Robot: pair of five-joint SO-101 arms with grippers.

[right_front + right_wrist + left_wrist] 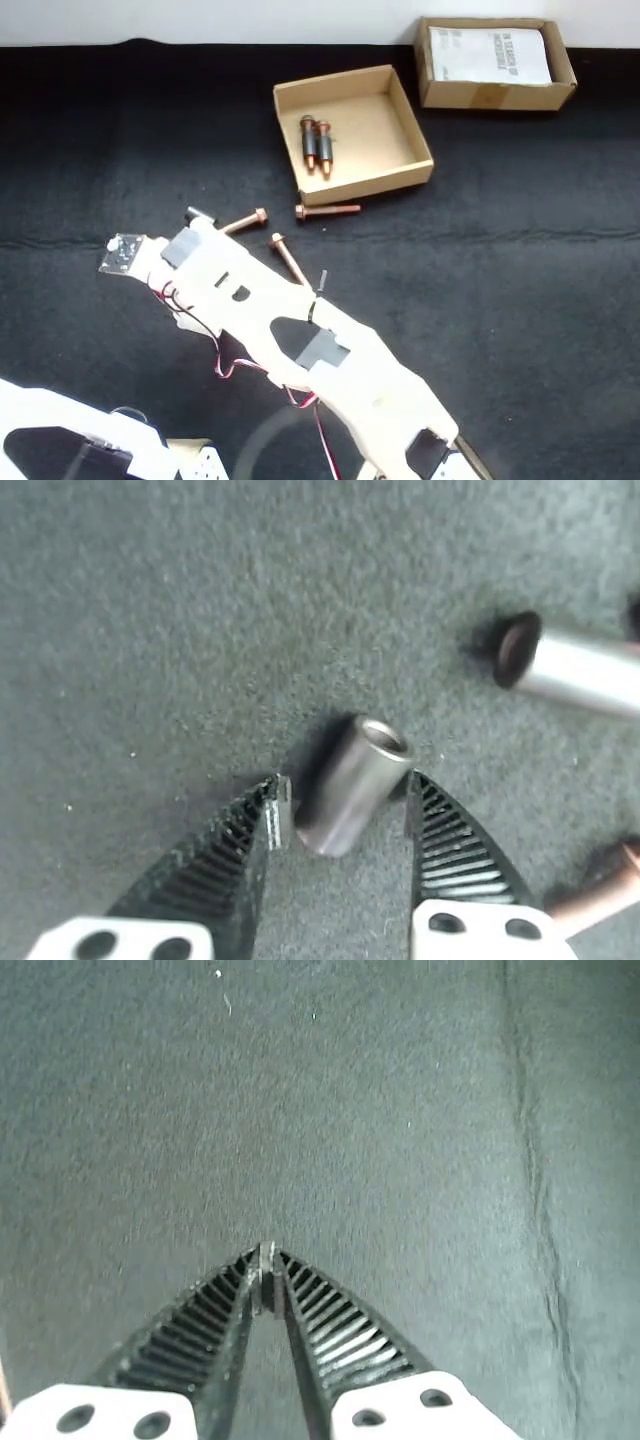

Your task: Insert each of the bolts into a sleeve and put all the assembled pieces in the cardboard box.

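From above, a black cloth surface [540, 320] meets a white wall [200, 20]. The cardboard box [370, 130] holds two assembled pieces [316, 145], three bolts [327, 210] lie loose nearby, and a printed sheet [490, 52], reading "IN SEARCH OF INCREDIBLE", fills another box [495, 95]. The left jaws are pinched shut over the cloth. The right jaws stand wide around a lying sleeve [365, 755].

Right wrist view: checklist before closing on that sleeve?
1. Right hand open: ok.
2. Sleeve lying between its fingers: ok.
3. Fingers low enough to grip the sleeve: cannot tell.
4. Second sleeve and nearby bolt clear of the fingers: ok.
5. Left hand open for a bolt: not ok, shut.
6. Cardboard box has room beside two assembled pieces: ok.
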